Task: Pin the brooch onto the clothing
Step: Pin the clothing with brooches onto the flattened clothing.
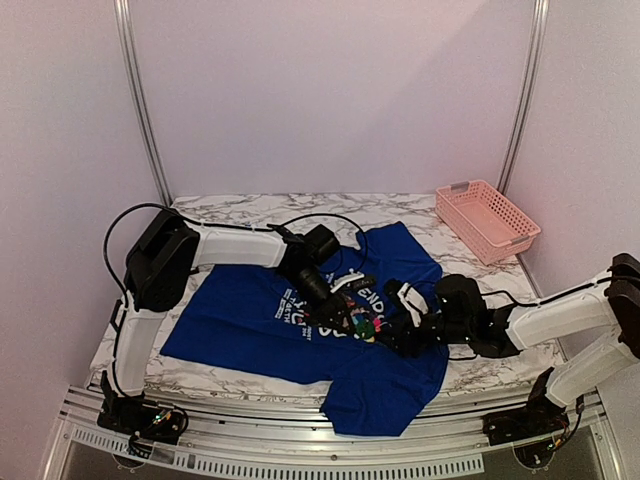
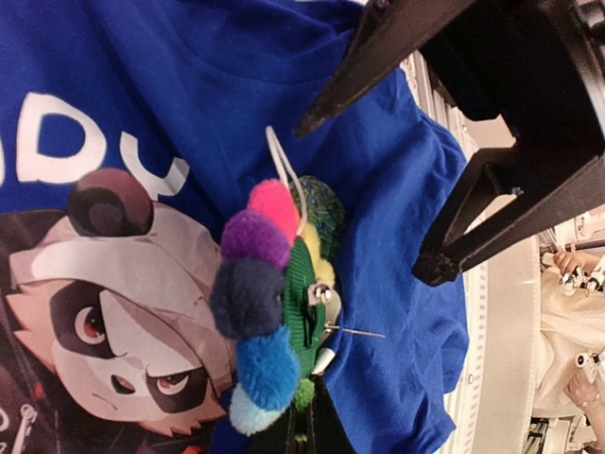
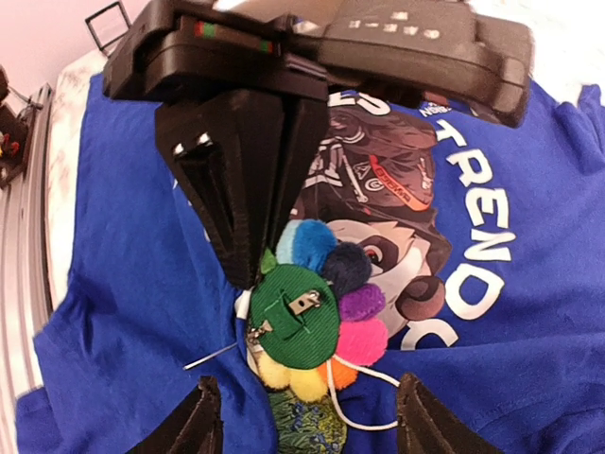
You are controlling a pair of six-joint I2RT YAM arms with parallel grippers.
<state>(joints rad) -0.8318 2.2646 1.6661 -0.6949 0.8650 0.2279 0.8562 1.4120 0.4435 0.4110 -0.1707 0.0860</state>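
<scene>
Two right fingers stand apart, clear of the brooch edges.

- One brooch before me (a single flower, with one bare needle sticking out from its green back).
- One T-shirt, royal blue, with one cartoon face printed on its chest.
- Two pincers, both mine: my left pincer and my right pincer, two fingers on each.
- One basket, pink lattice.
- One table, marble-patterned, under the whole lot.
</scene>
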